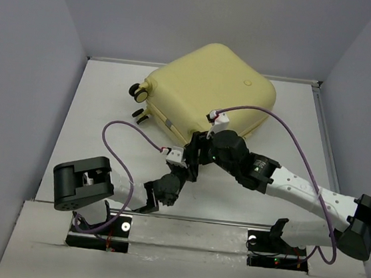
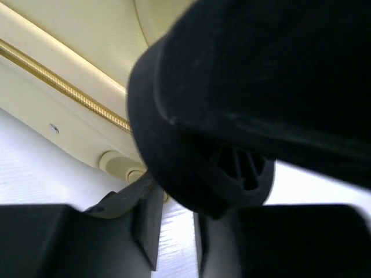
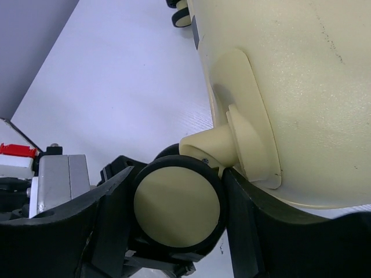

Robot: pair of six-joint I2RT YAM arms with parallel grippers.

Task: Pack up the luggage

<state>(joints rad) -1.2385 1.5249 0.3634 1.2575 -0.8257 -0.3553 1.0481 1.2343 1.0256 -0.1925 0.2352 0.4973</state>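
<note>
While the luggage (image 1: pixel 207 91) lay shut on the table (image 1: pixel 109 103), my R gripper (image 3: pixel 174 231) clamped its caster wheel (image 3: pixel 177 202); L gripper (image 2: pixel 175 237) sat nearly closed, just beside.

The suitcase (image 1: pixel 210 95) is plain pale yellow, with a gold zip (image 2: pixel 64 87). Its wheel (image 3: pixel 177 208) is cream, ringed in black. The table (image 1: pixel 100 122) beneath the suitcase is white. Beside the suitcase, purple cables (image 1: pixel 292 136) loop over black-and-white arms (image 1: pixel 307 193).
</note>
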